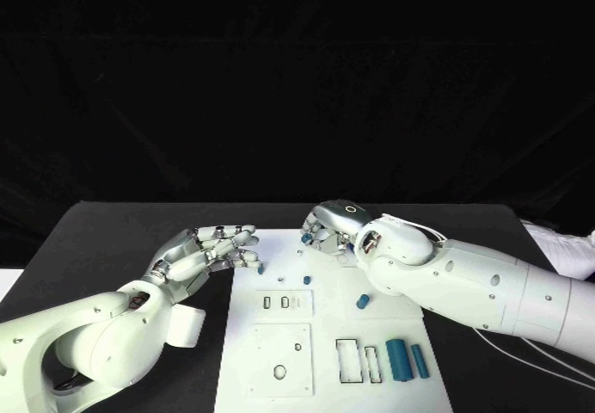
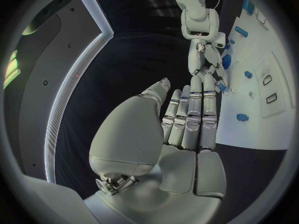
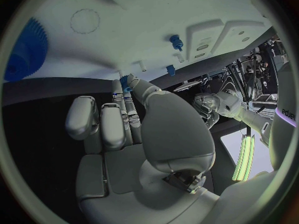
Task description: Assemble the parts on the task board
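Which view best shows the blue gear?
The right wrist view: the blue gear lies large on the task board, its teeth plain. In the head view the right hand covers that far end of the board.

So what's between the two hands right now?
Head view: bare task board between the left hand and right hand, plus one small blue part by the left hand's fingertips.
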Robot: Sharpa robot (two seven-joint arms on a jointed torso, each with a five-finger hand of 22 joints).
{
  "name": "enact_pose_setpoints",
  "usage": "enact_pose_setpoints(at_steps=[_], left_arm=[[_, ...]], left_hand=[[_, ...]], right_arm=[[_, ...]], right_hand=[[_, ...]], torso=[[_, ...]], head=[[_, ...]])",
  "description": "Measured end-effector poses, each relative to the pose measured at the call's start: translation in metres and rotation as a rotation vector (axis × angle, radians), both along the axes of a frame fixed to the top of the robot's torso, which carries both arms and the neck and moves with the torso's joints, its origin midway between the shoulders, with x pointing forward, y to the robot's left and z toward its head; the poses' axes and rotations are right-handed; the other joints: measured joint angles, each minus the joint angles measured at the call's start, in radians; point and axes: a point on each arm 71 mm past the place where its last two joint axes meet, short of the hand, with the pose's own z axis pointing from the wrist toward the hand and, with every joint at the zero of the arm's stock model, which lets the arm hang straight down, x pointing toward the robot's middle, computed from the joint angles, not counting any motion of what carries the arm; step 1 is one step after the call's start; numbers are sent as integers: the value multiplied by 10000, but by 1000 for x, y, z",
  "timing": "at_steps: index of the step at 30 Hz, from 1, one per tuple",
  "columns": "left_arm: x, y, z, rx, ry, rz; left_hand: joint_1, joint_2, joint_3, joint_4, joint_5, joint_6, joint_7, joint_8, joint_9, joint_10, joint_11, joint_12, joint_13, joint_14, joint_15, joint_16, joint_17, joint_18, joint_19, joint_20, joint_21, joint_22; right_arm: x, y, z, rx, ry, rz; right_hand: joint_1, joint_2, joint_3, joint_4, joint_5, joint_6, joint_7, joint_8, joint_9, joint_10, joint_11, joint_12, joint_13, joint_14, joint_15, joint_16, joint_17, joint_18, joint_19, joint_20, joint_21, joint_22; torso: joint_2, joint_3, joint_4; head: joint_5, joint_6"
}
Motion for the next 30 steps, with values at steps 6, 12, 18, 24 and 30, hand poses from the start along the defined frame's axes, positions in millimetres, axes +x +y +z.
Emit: enact_pose_setpoints(at_steps=[6,12,18,24,30], left_arm=[[0,-1,0,0,12,-18],[0,-2,0,-2,24,-40],[0,-2,0,0,34,-50],[0,-2,0,7,44,-47],[0,-1,-1,17,54,-39]], left_hand=[[0,0,0,0,0,0,0,0,0,0,0,0,0,0,0,0,-1,1,0,0,0,0],[0,0,-1,0,0,0,0,0,0,0,0,0,0,0,0,0,4,0,-4,-4,28,-1],[0,0,-1,0,0,0,0,1,0,0,0,0,0,0,0,0,17,-1,-38,-37,65,12],[0,0,-1,0,0,0,0,1,0,0,0,0,0,0,0,0,16,-1,-38,-37,65,11],[0,0,-1,0,0,0,0,1,0,0,0,0,1,0,0,0,16,-1,-38,-37,65,11]], right_arm=[[2,5,-1,12,24,-13],[5,7,1,1,-34,-102],[7,7,2,-63,-119,-219],[6,7,3,-159,-227,-299],[5,6,4,-258,-322,-363]], right_hand=[[0,0,28,28,-12,-10,8,-35,4,-3,-1,0,-24,0,0,0,-1,0,0,0,0,9],[0,0,40,43,27,-47,9,-86,87,-37,34,-1,2,0,1,-1,-1,2,0,0,0,18],[38,39,53,59,29,-113,6,-140,88,-24,47,20,4,0,1,33,-3,2,0,0,0,18],[38,38,52,61,28,-138,18,-133,89,-49,22,20,3,0,1,37,-3,3,0,-1,0,27],[38,38,52,61,27,-160,12,-128,91,-50,22,20,1,0,1,36,9,4,-36,35,1,26]], torso=[[29,-8,34],[51,-15,52],[74,-21,91],[99,-26,120],[113,-39,133]], head=[[-22,11],[-47,21],[-90,27],[-110,31],[-125,10]])
